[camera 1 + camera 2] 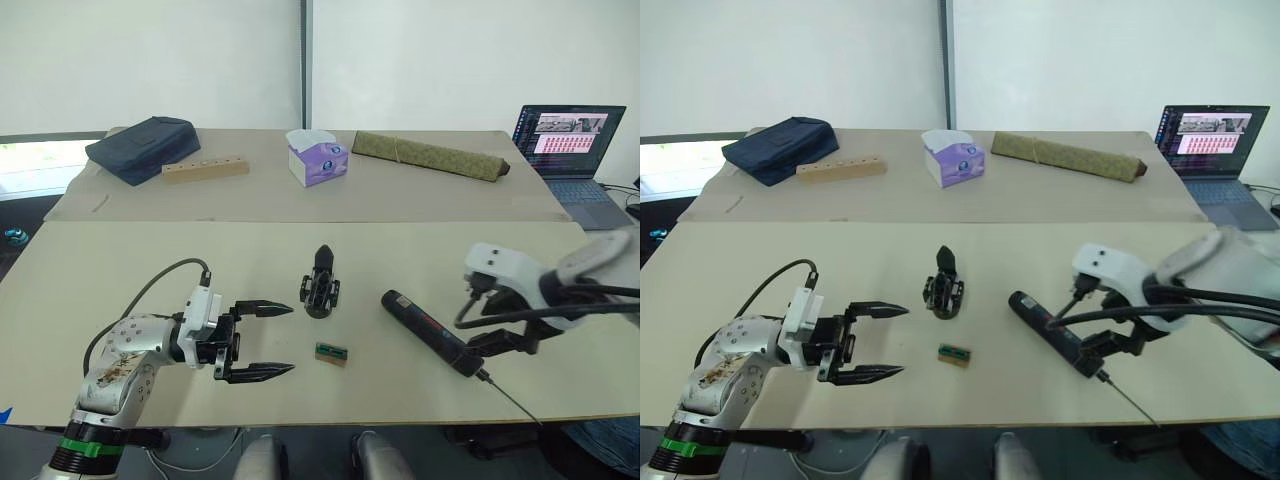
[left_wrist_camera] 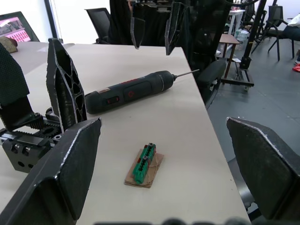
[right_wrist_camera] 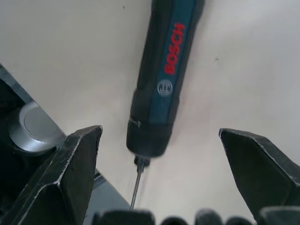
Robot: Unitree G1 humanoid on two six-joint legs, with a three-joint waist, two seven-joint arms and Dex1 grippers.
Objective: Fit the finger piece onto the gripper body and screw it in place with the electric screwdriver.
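The gripper body (image 1: 320, 288) stands mid-table with an upright pointed black finger on it, and appears again as the gripper body (image 2: 33, 140). A separate finger piece is out of view. The electric screwdriver (image 1: 428, 329) lies flat to its right, its thin bit pointing past the table's front edge. My right gripper (image 3: 159, 132) is open and hovers over the electric screwdriver (image 3: 164, 89), one finger on each side of its bit end. My left gripper (image 1: 290, 340) is open, low over the table to the left of the body and apart from it.
A small green-and-brown block (image 1: 331, 352) lies in front of the body. At the back are a navy bag (image 1: 140, 146), a wooden block (image 1: 205, 168), a tissue box (image 1: 318, 158), an olive roll (image 1: 430, 155) and a laptop (image 1: 570, 140).
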